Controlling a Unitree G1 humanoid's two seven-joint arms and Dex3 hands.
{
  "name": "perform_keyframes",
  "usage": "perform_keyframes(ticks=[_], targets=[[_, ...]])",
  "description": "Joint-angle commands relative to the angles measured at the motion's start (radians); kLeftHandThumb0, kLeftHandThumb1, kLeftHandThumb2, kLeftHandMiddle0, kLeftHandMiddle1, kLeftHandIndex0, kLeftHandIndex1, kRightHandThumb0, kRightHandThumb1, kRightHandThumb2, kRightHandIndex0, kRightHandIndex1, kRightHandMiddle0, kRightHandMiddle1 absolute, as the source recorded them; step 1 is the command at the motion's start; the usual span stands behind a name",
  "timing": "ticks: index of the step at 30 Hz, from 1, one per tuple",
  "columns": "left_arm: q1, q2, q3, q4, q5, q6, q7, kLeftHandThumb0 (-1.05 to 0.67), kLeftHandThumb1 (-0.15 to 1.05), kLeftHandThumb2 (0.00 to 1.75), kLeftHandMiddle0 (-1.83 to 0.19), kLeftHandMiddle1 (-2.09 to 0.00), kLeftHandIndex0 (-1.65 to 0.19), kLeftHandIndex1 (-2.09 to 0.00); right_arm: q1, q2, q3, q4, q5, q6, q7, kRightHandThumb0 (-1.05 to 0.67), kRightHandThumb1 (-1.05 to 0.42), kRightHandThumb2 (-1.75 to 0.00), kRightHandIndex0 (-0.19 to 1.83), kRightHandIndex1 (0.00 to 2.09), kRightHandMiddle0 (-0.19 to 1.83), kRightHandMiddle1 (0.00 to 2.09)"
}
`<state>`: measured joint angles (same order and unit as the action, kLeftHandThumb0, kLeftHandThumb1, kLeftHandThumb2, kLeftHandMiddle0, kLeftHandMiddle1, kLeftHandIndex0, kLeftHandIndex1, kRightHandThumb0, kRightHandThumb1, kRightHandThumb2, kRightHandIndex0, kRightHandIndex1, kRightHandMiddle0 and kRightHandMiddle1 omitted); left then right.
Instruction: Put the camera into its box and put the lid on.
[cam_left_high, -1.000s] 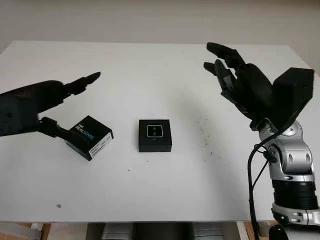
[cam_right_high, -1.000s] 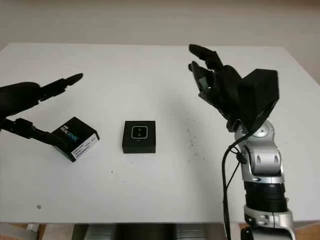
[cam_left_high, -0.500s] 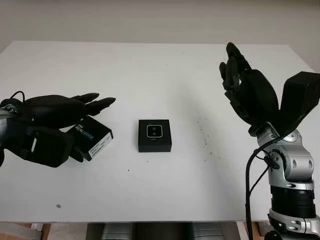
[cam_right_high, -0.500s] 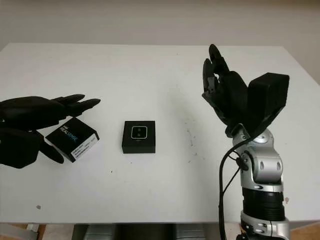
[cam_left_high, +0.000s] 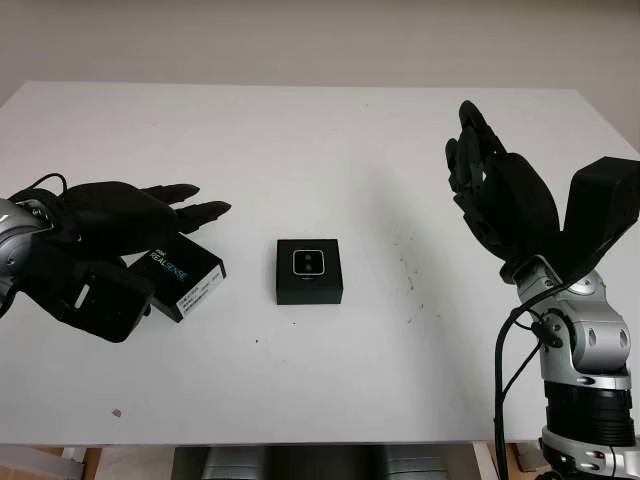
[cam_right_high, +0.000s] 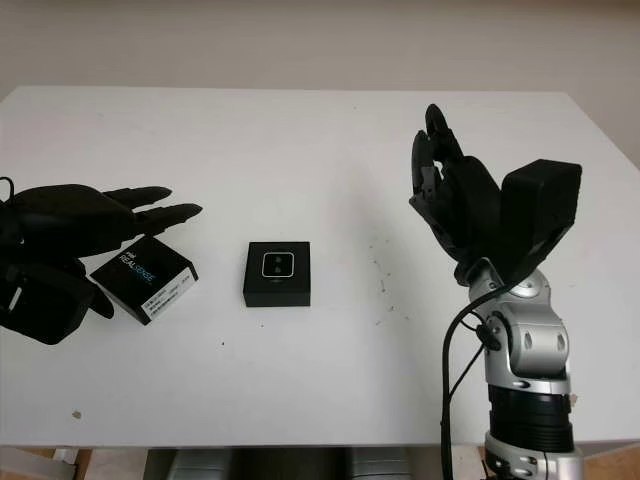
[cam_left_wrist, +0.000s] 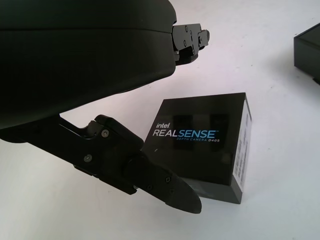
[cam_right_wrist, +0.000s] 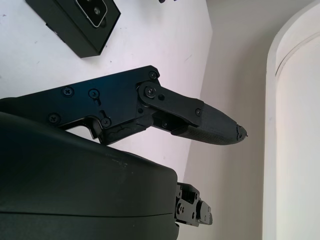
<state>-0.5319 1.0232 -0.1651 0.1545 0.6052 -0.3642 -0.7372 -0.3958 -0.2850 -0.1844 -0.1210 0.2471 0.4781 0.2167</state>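
The left hand (cam_left_high: 110, 225) sits at the lid (cam_left_high: 180, 274), open around it: upper fingers (cam_left_high: 190, 205) reach over the lid's far edge while the thumb (cam_left_wrist: 150, 177) lies just beside its near side, nothing pinched. Right of the lid, on the worktop (cam_left_high: 300, 150), the box (cam_left_high: 309, 271) holds the camera (cam_left_high: 310, 262). Well right of the box, the right hand (cam_left_high: 490, 190) hovers open, raised.
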Motion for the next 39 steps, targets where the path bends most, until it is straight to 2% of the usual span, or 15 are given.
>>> perform_keyframes(ticks=[1,11,18,30,31,32,33,34,36,39], targets=[[-0.031,-0.011,-0.017,0.023,0.008,-0.013,0.016,-0.49,0.79,0.06,0.11,-0.07,0.11,-0.07,0.004,-0.012,-0.003,0.000,-0.002,-0.011,0.005,-0.72,-1.05,-0.74,-0.18,0.03,-0.19,0.02],[-0.051,-0.060,-0.034,0.114,-0.028,-0.023,0.043,-0.43,0.83,0.06,0.01,-0.08,0.03,-0.09,0.017,-0.015,-0.007,0.001,-0.018,-0.024,0.005,-0.73,-1.05,-0.72,-0.17,0.04,-0.17,0.04],[-0.038,-0.085,-0.048,0.129,-0.013,-0.007,0.059,-0.41,0.82,0.05,-0.06,-0.08,-0.03,-0.10,0.020,-0.015,-0.017,-0.003,-0.016,-0.030,0.005,-0.72,-1.05,-0.72,-0.16,0.05,-0.17,0.05],[-0.014,-0.112,-0.060,0.173,-0.012,-0.057,0.162,-0.34,0.83,0.05,-0.42,-0.14,-0.34,-0.19,0.035,-0.019,-0.018,-0.025,-0.018,-0.014,-0.008,-0.71,-1.05,-0.71,-0.17,0.05,-0.18,0.04],[-0.011,-0.112,-0.061,0.174,-0.010,-0.062,0.172,-0.34,0.83,0.05,-0.35,-0.44,-0.37,-0.23,0.035,-0.016,-0.019,-0.029,-0.018,-0.010,-0.015,-0.71,-1.05,-0.72,-0.17,0.04,-0.19,0.04],[-0.009,-0.112,-0.063,0.178,-0.008,-0.073,0.185,-0.35,0.83,0.05,-0.19,-1.07,-0.38,-0.28,0.034,-0.013,-0.020,-0.030,-0.017,-0.006,-0.018,-0.71,-1.05,-0.71,-0.16,0.05,-0.18,0.05],[-0.006,-0.111,-0.066,0.179,-0.002,-0.081,0.198,-0.36,0.84,0.05,-0.13,-1.64,-0.42,-0.36,0.033,-0.011,-0.021,-0.032,-0.015,-0.001,-0.023,-0.71,-1.05,-0.71,-0.16,0.05,-0.16,0.05],[-0.004,-0.110,-0.068,0.182,0.003,-0.091,0.212,-0.38,0.85,0.05,-0.17,-1.86,-0.39,-0.50,0.032,-0.009,-0.022,-0.033,-0.014,0.002,-0.026,-0.71,-1.05,-0.70,-0.15,0.05,-0.15,0.06],[-0.002,-0.109,-0.070,0.189,0.007,-0.107,0.230,-0.38,0.87,0.06,-0.29,-2.05,-0.30,-0.87,0.032,-0.013,-0.019,-0.031,-0.014,-0.001,-0.023,-0.71,-1.05,-0.71,-0.15,0.06,-0.14,0.06],[0.001,-0.106,-0.067,0.191,-0.001,-0.123,0.231,-0.34,0.93,0.06,-0.44,-2.09,-0.32,-1.16,0.031,-0.013,-0.018,-0.028,-0.012,-0.005,-0.019,-0.71,-1.05,-0.71,-0.15,0.05,-0.14,0.06]])
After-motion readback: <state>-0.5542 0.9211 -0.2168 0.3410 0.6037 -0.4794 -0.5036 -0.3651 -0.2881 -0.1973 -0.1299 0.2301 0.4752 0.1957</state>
